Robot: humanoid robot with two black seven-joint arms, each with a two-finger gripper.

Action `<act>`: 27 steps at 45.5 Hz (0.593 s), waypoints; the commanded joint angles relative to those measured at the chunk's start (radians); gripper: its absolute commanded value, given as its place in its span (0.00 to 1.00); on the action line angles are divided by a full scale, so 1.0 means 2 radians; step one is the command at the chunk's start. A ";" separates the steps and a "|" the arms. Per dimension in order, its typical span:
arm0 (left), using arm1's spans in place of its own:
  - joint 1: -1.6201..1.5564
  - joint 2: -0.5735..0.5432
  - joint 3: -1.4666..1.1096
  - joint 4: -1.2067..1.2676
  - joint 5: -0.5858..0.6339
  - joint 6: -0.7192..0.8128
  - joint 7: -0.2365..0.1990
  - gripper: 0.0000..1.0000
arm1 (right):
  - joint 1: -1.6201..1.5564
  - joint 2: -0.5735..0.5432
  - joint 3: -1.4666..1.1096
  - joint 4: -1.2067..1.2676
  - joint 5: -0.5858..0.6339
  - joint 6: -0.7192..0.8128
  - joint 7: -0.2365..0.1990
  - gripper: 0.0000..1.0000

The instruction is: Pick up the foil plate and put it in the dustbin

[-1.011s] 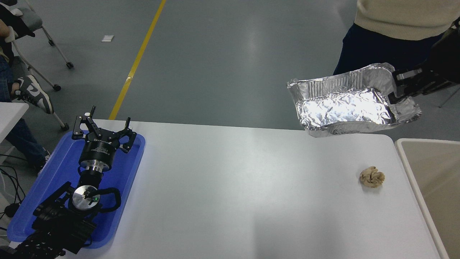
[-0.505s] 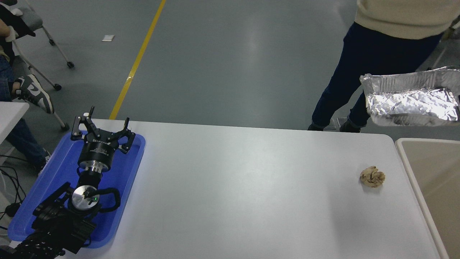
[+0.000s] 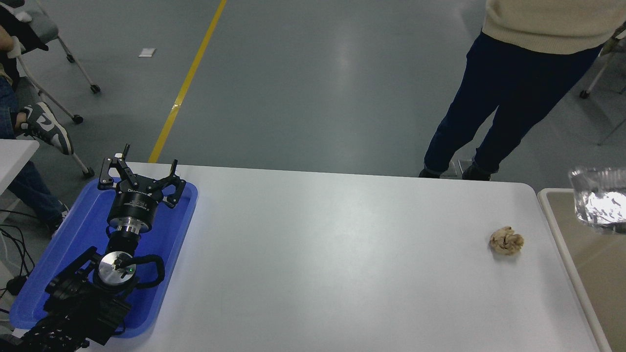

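Table (image 3: 318, 254) taken as the reference: white top, mostly bare across its middle. At its near left corner the left arm lies parked over the blue tray (image 3: 44, 274), which overhangs the table's left edge; the left gripper (image 3: 139, 168) points toward the far edge with its fingers spread wide and nothing between them. Toward the table's right end sits a small tan paper ball (image 3: 506, 240), alone, well apart from the tray and near the right edge but not touching it. Just beyond that right edge stands the dustbin (image 3: 557, 230), cream rim running alongside the table, tan inside. The foil plate (image 3: 599, 203) shows over the bin's far end, cut off by the picture's right edge; only its left part is visible, rim up, shiny base catching light. Whether it rests in the bin or hangs above it cannot be told. The right gripper is out of view, so its state cannot be told. Past the table's far edge a person (image 3: 494, 98) stands on the grey floor near the right corner, in dark trousers and a cream top.
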 commanded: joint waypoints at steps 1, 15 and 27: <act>0.000 0.000 0.000 0.000 0.000 0.000 0.000 1.00 | -0.117 0.000 -0.002 -0.076 0.035 -0.055 0.014 0.00; 0.000 0.000 0.000 0.000 0.000 0.000 -0.001 1.00 | -0.205 0.011 0.006 -0.088 0.104 -0.168 -0.063 0.00; 0.000 0.000 0.000 0.000 0.000 0.001 -0.001 1.00 | -0.273 0.047 0.012 -0.088 0.181 -0.240 -0.136 0.00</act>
